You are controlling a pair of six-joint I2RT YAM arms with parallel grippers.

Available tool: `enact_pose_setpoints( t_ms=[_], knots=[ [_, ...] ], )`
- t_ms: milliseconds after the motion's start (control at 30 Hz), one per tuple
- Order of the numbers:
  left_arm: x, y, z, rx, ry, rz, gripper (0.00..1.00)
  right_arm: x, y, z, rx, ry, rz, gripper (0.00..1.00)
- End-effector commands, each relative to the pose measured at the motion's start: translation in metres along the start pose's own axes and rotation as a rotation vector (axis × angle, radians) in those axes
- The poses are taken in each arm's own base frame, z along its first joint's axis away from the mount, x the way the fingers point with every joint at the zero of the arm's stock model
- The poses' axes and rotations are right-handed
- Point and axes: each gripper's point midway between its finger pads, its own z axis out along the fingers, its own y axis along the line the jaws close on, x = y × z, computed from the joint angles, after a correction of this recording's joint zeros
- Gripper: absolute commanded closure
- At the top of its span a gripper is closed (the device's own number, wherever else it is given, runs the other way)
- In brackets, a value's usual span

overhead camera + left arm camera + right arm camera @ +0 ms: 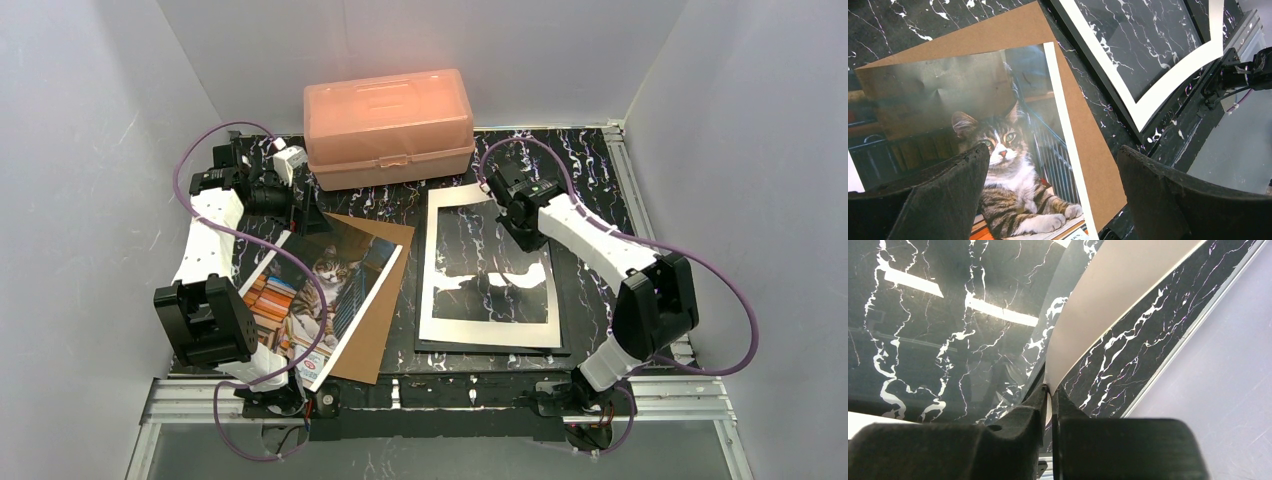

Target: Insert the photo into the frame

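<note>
Risk, mat: the white mat sheet (1098,305) bows upward from a thin grip on its edge at the bottom centre of the right wrist view. I judge it could crease there, or slip free if pulled further.
Risk, frame: the mat lies over the frame (490,348), right of centre in the top view. Dragging the mat may shift the frame on the table (590,160).
Right jaws: almost pressed together, pinching the mat's edge.
Left jaws: spread wide, holding nothing, above the photo (315,290).
Photo: face up at lower left of the top view, on the brown backing board (375,335), not touching the frame.
</note>
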Motion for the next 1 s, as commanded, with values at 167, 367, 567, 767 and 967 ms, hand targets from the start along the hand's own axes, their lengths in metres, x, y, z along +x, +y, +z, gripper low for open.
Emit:
enact_pose_setpoints(
  t_ms=[167, 367, 567, 767, 967],
  knots=[
    [-0.001, -0.015, -0.005, 0.032, -0.017, 0.017, 0.02, -0.01, 0.006, 0.013, -0.015, 0.044, -0.001, 0.78],
    [-0.003, -0.015, -0.004, 0.035, -0.02, 0.017, 0.02, -0.005, 0.012, 0.027, -0.008, 0.095, 0.007, 0.69],
    [-0.002, -0.014, -0.004, 0.033, -0.017, 0.02, 0.02, 0.0, 0.011, 0.036, 0.026, 0.11, 0.017, 0.53],
    [-0.003, -0.015, -0.004, 0.038, -0.021, 0.023, 0.02, -0.006, -0.004, 0.033, 0.095, 0.078, 0.043, 0.3],
    [-0.003, -0.015, -0.004, 0.04, -0.022, 0.024, 0.02, -0.01, -0.016, 0.032, 0.142, 0.062, 0.076, 0.02]
  ],
)
